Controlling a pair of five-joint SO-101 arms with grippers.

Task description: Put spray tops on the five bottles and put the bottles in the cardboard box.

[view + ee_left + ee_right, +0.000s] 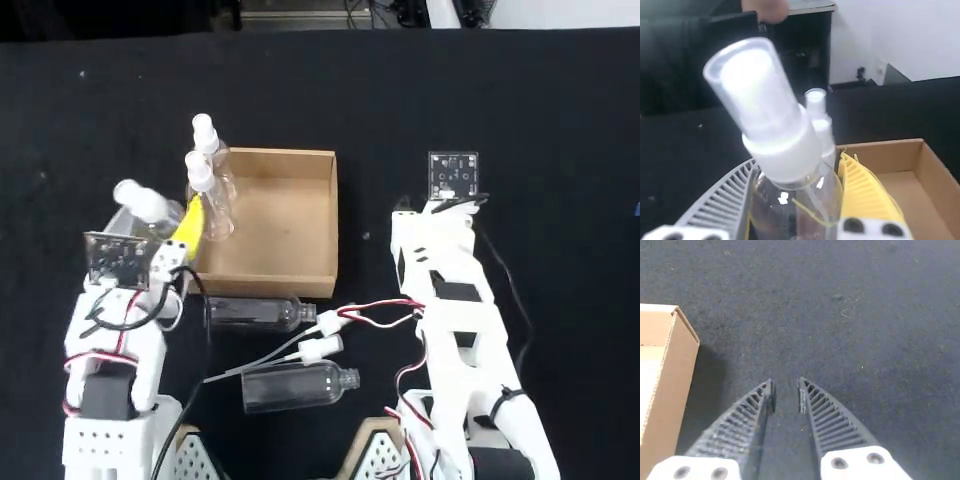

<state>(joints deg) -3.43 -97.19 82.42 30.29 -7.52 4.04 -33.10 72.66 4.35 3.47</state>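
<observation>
left gripper (797,161): was clamped on a capped bottle (775,150), mid-left of the high view, beside the cardboard box (300,283)
right gripper (786,390): was seen slightly parted, nothing held, right of the box
boxed so far: two bottles (213,190), upper-left corner

A black table (560,120) with a matte, faintly speckled cloth top fills most of the scene. A small pale thread (846,314) lies curled on the cloth. Past the table's far edge, a dark cabinet (815,45) stands just beside a white wall (900,35).
</observation>
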